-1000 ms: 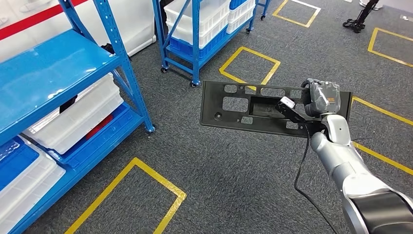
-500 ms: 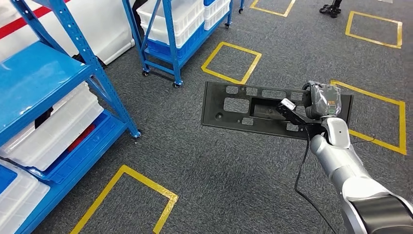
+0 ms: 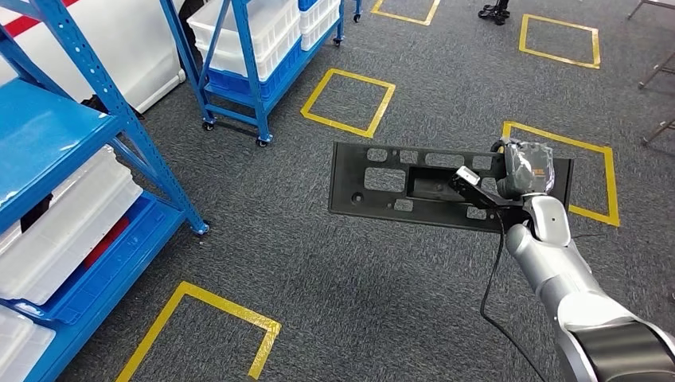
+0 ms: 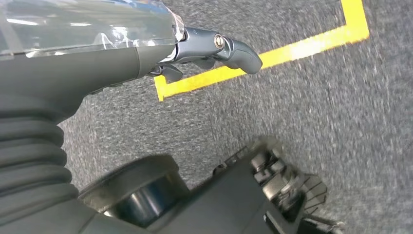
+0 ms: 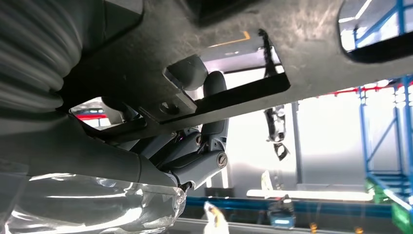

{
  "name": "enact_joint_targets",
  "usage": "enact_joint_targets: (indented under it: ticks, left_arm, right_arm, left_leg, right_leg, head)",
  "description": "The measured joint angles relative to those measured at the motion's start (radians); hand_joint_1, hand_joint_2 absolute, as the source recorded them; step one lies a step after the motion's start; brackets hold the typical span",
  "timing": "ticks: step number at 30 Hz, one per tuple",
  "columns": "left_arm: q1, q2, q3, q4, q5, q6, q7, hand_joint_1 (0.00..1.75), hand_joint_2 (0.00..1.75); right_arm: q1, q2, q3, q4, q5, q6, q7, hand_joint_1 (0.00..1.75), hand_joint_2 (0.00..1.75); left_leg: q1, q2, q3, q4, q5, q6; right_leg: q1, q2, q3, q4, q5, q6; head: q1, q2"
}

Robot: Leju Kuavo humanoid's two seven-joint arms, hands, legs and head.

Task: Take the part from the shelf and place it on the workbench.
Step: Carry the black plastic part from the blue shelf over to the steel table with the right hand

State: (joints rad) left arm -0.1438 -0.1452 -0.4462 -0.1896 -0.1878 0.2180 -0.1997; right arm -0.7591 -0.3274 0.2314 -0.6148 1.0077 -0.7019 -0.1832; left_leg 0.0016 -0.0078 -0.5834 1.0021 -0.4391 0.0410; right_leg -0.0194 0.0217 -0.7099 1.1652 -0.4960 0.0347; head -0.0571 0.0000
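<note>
The part (image 3: 354, 177) is a long, flat black panel with several cut-outs. In the head view it hangs level above the grey carpet, right of centre. My right hand (image 3: 523, 171) grips its right end, a finger hooked through a cut-out. In the right wrist view the panel (image 5: 302, 34) is seen from its upper side, with the dark fingers (image 5: 202, 163) pressed against its underside. My left hand (image 4: 214, 46) hangs over the carpet and holds nothing, its fingers apart.
The blue shelf (image 3: 48, 135) with white crates (image 3: 60, 227) stands at the left. A second blue rack on wheels (image 3: 259, 48) stands further back. Yellow tape squares (image 3: 347, 101) mark the carpet. Chair legs (image 3: 657, 72) show at the far right.
The whole picture has shifted: the camera has turned and the shelves have slid toward the left edge. The panel stays in my right hand at the same place in view.
</note>
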Motion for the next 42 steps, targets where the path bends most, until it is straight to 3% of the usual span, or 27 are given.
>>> enact_joint_targets:
  ticks: [2,3,4,5,7,9,12,14,16,17,18,19,22,24,26,28,29,31,33,34,35,37,38,40,42]
  left_arm:
    - [0.003,0.000,0.000,0.000,0.003,-0.003,-0.005,0.00,1.75]
    - [0.004,0.000,0.000,0.000,0.007,-0.004,-0.009,0.00,1.75]
    - [0.005,0.000,0.000,0.000,0.012,-0.007,-0.014,0.00,1.75]
    - [0.005,0.000,0.000,0.000,0.018,-0.012,-0.019,0.00,1.75]
    - [0.006,0.000,0.001,0.000,0.027,-0.021,-0.029,0.00,1.75]
    - [0.009,0.000,0.001,0.000,0.030,-0.025,-0.036,0.00,1.75]
    - [0.015,-0.001,0.001,0.000,0.029,-0.027,-0.038,0.00,1.75]
    - [0.016,0.000,0.001,0.000,0.026,-0.027,-0.037,0.00,1.75]
    - [0.019,0.000,0.001,0.000,0.023,-0.027,-0.036,0.00,1.75]
    - [0.021,0.000,0.001,0.000,0.021,-0.027,-0.035,0.00,1.75]
    - [0.022,0.000,0.001,0.000,0.020,-0.027,-0.034,0.00,1.75]
    - [0.023,0.000,0.001,0.000,0.019,-0.027,-0.034,0.00,1.75]
    - [0.021,0.001,0.001,0.000,0.019,-0.025,-0.031,0.00,1.75]
    - [0.021,0.002,0.002,0.000,0.019,-0.022,-0.029,0.00,1.75]
    - [0.021,0.002,0.003,0.000,0.019,-0.019,-0.028,0.00,1.75]
    - [0.020,0.002,0.004,0.000,0.017,-0.016,-0.027,0.00,1.75]
    - [0.019,0.002,0.004,0.000,0.016,-0.015,-0.026,0.00,1.75]
    - [0.021,0.002,0.004,0.000,0.013,-0.013,-0.023,0.00,1.75]
    - [0.023,0.002,0.004,0.000,0.010,-0.012,-0.019,0.00,1.75]
    - [0.023,0.002,0.004,0.000,0.009,-0.011,-0.019,0.00,1.75]
    - [0.023,0.002,0.004,0.000,0.009,-0.011,-0.019,0.00,1.75]
    - [0.022,0.002,0.005,0.000,0.009,-0.010,-0.023,0.00,1.75]
    - [0.022,0.002,0.006,0.000,0.009,-0.009,-0.026,0.00,1.75]
    - [0.022,0.001,0.006,0.000,0.009,-0.008,-0.031,0.00,1.75]
    - [0.022,0.001,0.007,0.000,0.009,-0.008,-0.034,0.00,1.75]
  right_arm:
    - [-0.007,0.004,0.000,0.010,-0.002,0.000,0.000,1.75,1.75]
    - [-0.009,0.007,0.001,0.016,-0.002,0.000,0.000,1.75,1.75]
    - [-0.013,0.011,0.002,0.023,-0.001,0.000,0.000,1.75,1.75]
    - [-0.020,0.015,0.004,0.030,-0.001,0.000,0.000,1.75,1.75]
    - [-0.042,0.026,0.008,0.043,0.000,0.001,0.000,1.75,1.75]
    - [-0.061,0.037,0.011,0.053,0.000,0.002,0.001,1.75,1.75]
    - [-0.073,0.049,0.016,0.068,0.001,0.001,0.004,1.75,1.75]
    - [-0.081,0.057,0.020,0.076,0.001,0.001,0.007,1.75,1.75]
    - [-0.086,0.065,0.023,0.083,0.001,0.000,0.009,1.75,1.75]
    - [-0.086,0.068,0.025,0.086,0.000,0.000,0.009,1.75,1.75]
    - [-0.085,0.070,0.026,0.089,0.000,0.000,0.010,1.75,1.75]
    - [-0.084,0.071,0.027,0.091,0.000,0.000,0.010,1.75,1.75]
    - [-0.086,0.074,0.030,0.098,0.000,0.000,0.012,1.75,1.75]
    - [-0.086,0.074,0.031,0.102,-0.002,0.000,0.017,1.75,1.75]
    - [-0.080,0.071,0.031,0.103,0.000,0.000,0.021,1.75,1.75]
    - [-0.072,0.064,0.031,0.101,0.005,0.000,0.023,1.75,1.75]
    - [-0.071,0.059,0.031,0.100,0.007,-0.001,0.022,1.75,1.75]
    - [-0.072,0.052,0.031,0.100,0.006,-0.001,0.018,1.75,1.75]
    - [-0.070,0.043,0.031,0.102,-0.001,-0.001,0.010,1.75,1.75]
    - [-0.069,0.036,0.031,0.103,-0.007,-0.001,0.004,1.75,1.75]
    - [-0.069,0.029,0.031,0.104,-0.013,-0.001,-0.003,1.75,1.75]
    - [-0.073,0.013,0.031,0.100,-0.022,-0.001,-0.013,1.75,1.75]
    - [-0.075,0.007,0.031,0.097,-0.025,-0.001,-0.016,1.75,1.75]
    - [-0.074,-0.003,0.031,0.085,-0.020,-0.001,-0.013,1.75,1.75]
    - [-0.064,-0.013,0.029,0.065,-0.002,-0.001,-0.004,1.75,1.75]
  left_leg:
    - [-0.001,0.012,0.000,0.001,-0.001,0.001]
    - [-0.002,0.017,0.000,0.002,-0.003,0.001]
    - [-0.002,0.022,0.000,0.003,-0.004,0.000]
    - [-0.002,0.027,0.001,0.006,-0.007,-0.003]
    - [-0.004,0.037,0.000,0.011,-0.012,-0.010]
    - [-0.008,0.047,-0.001,0.012,-0.015,-0.019]
    - [-0.008,0.050,-0.001,0.019,-0.027,-0.034]
    - [-0.005,0.032,-0.029,0.088,-0.071,-0.042]
    - [-0.003,0.019,-0.092,0.223,-0.132,-0.045]
    - [-0.002,0.017,-0.121,0.280,-0.149,-0.046]
    - [-0.002,0.017,-0.137,0.305,-0.147,-0.047]
    - [-0.002,0.016,-0.134,0.291,-0.125,-0.046]
    - [0.001,-0.011,-0.052,0.098,-0.024,-0.038]
    - [0.001,-0.031,-0.022,0.031,-0.006,-0.032]
    - [0.000,-0.025,-0.018,0.022,-0.003,-0.024]
    - [0.001,-0.014,-0.012,0.009,0.005,-0.011]
    - [0.003,-0.008,-0.010,0.003,0.009,-0.006]
    - [0.002,0.003,-0.010,0.000,0.011,-0.001]
    - [0.001,0.014,-0.011,0.001,0.010,-0.001]
    - [0.001,0.019,-0.011,0.001,0.009,-0.002]
    - [0.001,0.023,-0.011,0.003,0.008,-0.003]
    - [-0.001,0.030,-0.010,0.007,0.004,-0.009]
    - [-0.004,0.034,-0.011,0.009,0.002,-0.013]
    - [-0.007,0.041,-0.011,0.011,-0.001,-0.022]
    - [-0.006,0.047,-0.011,0.014,-0.007,-0.031]
  right_leg:
    - [-0.004,-0.011,-0.046,0.102,-0.036,0.006]
    - [-0.006,-0.014,-0.050,0.112,-0.031,0.007]
    - [-0.008,-0.017,-0.035,0.086,-0.008,0.008]
    - [-0.008,-0.023,-0.004,0.027,0.025,0.006]
    - [0.000,-0.050,0.057,-0.091,0.065,-0.004]
    - [0.011,-0.065,0.078,-0.136,0.066,-0.019]
    - [0.010,-0.048,0.080,-0.144,0.069,-0.037]
    - [0.005,-0.039,0.084,-0.150,0.072,-0.050]
    - [0.008,-0.027,0.085,-0.150,0.072,-0.057]
    - [0.009,-0.020,0.085,-0.149,0.072,-0.058]
    - [0.010,-0.012,0.085,-0.148,0.072,-0.058]
    - [0.010,-0.004,0.085,-0.146,0.071,-0.058]
    - [0.011,0.020,0.083,-0.138,0.067,-0.052]
    - [0.010,0.033,0.077,-0.135,0.069,-0.041]
    - [0.007,0.045,0.073,-0.138,0.073,-0.027]
    - [0.005,0.033,0.066,-0.121,0.059,-0.016]
    - [0.005,0.020,0.051,-0.089,0.038,-0.012]
    - [0.003,-0.005,-0.007,0.034,-0.026,-0.003]
    - [-0.001,-0.012,-0.052,0.131,-0.056,0.004]
    - [-0.003,-0.014,-0.048,0.125,-0.042,0.005]
    - [-0.004,-0.018,-0.024,0.080,-0.014,0.006]
    - [0.000,-0.042,0.051,-0.062,0.045,0.001]
    - [0.003,-0.050,0.076,-0.112,0.059,-0.006]
    - [0.012,-0.052,0.088,-0.144,0.060,-0.019]
    - [0.010,-0.041,0.088,-0.147,0.063,-0.031]
  head:
    - [0.000,0.000]
    - [0.000,0.000]
    - [0.000,0.000]
    - [0.000,0.000]
    - [0.000,0.000]
    - [0.000,0.000]
    - [0.000,0.000]
    - [0.000,0.000]
    - [0.000,0.000]
    - [0.000,0.000]
    - [0.000,0.000]
    - [0.000,0.000]
    - [0.000,0.000]
    - [0.000,0.000]
    - [0.000,0.000]
    - [0.000,0.000]
    - [0.000,0.000]
    - [0.000,0.000]
    - [0.000,0.000]
    - [0.000,0.000]
    - [0.000,0.000]
    - [0.000,0.000]
    - [0.000,0.000]
    - [0.000,0.000]
    - [0.000,0.000]
